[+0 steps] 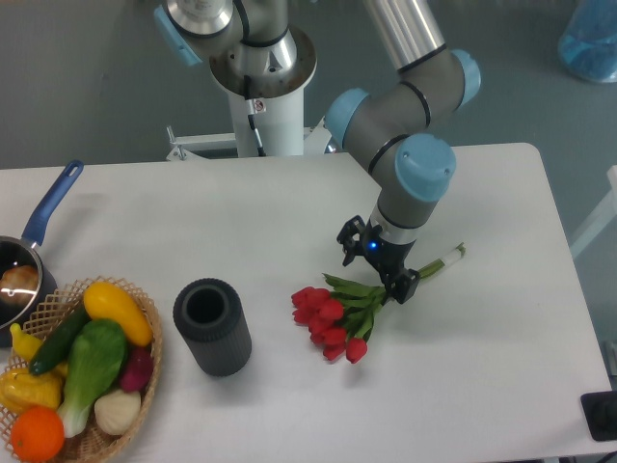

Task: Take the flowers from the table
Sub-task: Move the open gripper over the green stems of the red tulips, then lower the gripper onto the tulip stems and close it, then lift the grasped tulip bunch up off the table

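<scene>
- One white table (241, 212) carries everything in view; its rounded far right corner shows, and the arm's white base column (265, 96) stands behind its far edge.
- The arm (410, 87), grey with light blue caps, reaches from the upper middle down over the right half of the table.
- A wicker basket (145, 371) sits at the near left corner, filled with a yellow squash, green vegetables, an orange and a pale bulb.
- A pot with a blue handle (48, 207) sits at the left edge, just behind the basket.
- A dark ribbed cylinder (212, 326) stands upright, open end up, between the basket and the flowers, apart from both.
- The flowers (333, 318) lie flat on the table, right of centre, red heads pointing near-left, pale stems running up to the right past the gripper.
- The gripper (383, 268) is low over the bunch where leaves meet stems, fingers either side; they are open above the stems, not clamped on them.
- Nothing stands between cylinder and flowers.
</scene>
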Robot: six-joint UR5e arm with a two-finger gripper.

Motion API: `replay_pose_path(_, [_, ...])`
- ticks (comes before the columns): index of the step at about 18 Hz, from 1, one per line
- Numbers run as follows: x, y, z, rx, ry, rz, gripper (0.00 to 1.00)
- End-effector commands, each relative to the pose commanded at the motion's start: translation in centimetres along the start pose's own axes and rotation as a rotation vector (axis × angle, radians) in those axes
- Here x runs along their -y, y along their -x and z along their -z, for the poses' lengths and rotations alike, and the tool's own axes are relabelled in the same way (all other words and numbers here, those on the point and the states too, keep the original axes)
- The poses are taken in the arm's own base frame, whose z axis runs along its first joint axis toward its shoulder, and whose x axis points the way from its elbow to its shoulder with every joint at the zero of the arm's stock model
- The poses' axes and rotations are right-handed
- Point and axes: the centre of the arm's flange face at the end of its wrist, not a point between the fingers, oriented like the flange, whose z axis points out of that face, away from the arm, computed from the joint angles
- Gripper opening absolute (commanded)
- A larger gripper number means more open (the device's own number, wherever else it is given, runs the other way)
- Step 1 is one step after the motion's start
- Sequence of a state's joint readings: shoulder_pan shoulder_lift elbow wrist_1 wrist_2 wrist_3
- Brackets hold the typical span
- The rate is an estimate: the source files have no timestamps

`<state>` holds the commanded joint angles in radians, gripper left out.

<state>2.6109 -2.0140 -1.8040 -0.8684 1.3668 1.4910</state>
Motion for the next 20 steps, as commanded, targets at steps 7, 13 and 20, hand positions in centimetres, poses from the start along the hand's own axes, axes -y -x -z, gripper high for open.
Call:
replay_pose_path(7, [0.1,0.0,-1.0,-0.011,0.001,-0.002,0.88])
replay_pose_path(13, [0.2,0.0,-1.4,-0.018,-0.002,-0.006,0.30])
replay_pose_path(20, [0.7,0.7,2.5,0.050,-0.007,0.054,0.13])
